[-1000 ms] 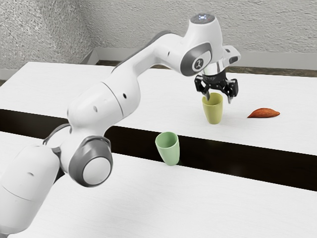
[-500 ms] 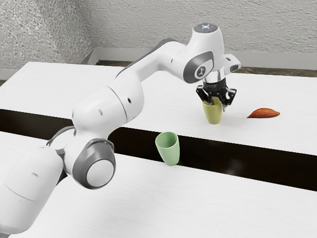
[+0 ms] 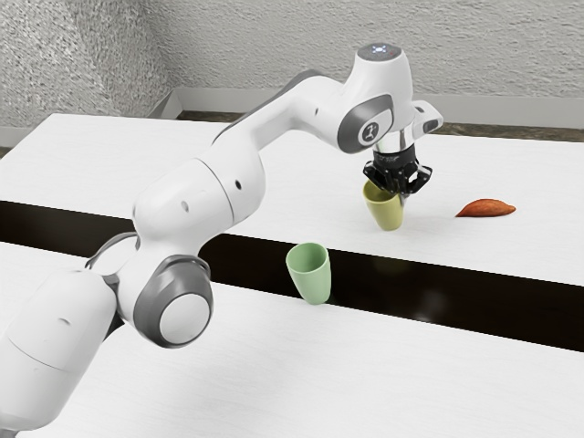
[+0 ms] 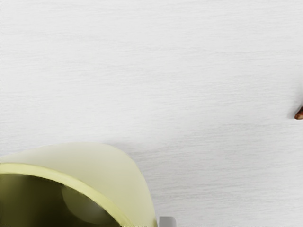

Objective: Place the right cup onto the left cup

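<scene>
The olive-yellow cup (image 3: 386, 215) tilts, smooth and tapered, its inside shaded. At its rim are the fingers (image 3: 404, 188); spread or pinching, I cannot tell.

The smooth white arm (image 3: 182, 201) has grey joint rings (image 3: 151, 294) and a round white disc (image 3: 184, 317). Around the wrist (image 3: 388, 82) in the exterior view: blue-lit grey cap (image 3: 380, 49) at twelve o'clock, marked grey oval (image 3: 366, 132) at seven, black gripper (image 3: 399, 191) near six.
</scene>
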